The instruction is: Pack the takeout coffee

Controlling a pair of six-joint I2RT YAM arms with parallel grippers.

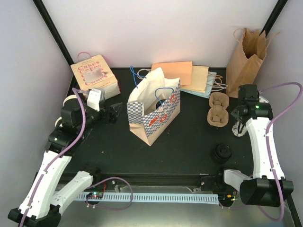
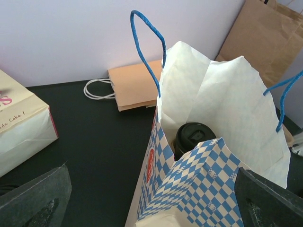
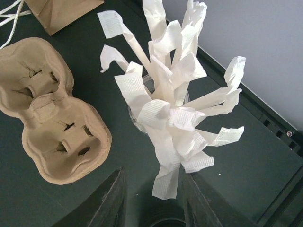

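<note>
Left gripper (image 1: pixel 112 113): spread wide and empty, just left of the checked bag (image 1: pixel 154 116), its opening facing the bag.
Coffee cup (image 2: pixel 194 138): upright inside the bag, lid on.
Black lids (image 1: pixel 221 152): stacked well right of the bag, far from the left gripper.
Right gripper (image 3: pixel 154 198): partly spread, straddling the tip of one paper-wrapped straw (image 3: pixel 166 182) from an upright bundle, not pinching it.

Between the left gripper's (image 2: pixel 151 201) dark grey fingers (image 2: pixel 33 201) is a paper bag (image 2: pixel 203 179) checked blue and white with an orange-red mark, white inside, with blue cord handles (image 2: pixel 149 42) and a black cup lid (image 2: pixel 195 135) in it. To its left is a cream cake box (image 2: pixel 19 127), and beyond it a peach bag (image 2: pixel 135 85). Ahead of the right gripper (image 3: pixel 154 198) are white paper-wrapped straws (image 3: pixel 175 113) and, to their left, a brown pulp cup carrier (image 3: pixel 47 109), on a black table (image 3: pixel 236 161).
</note>
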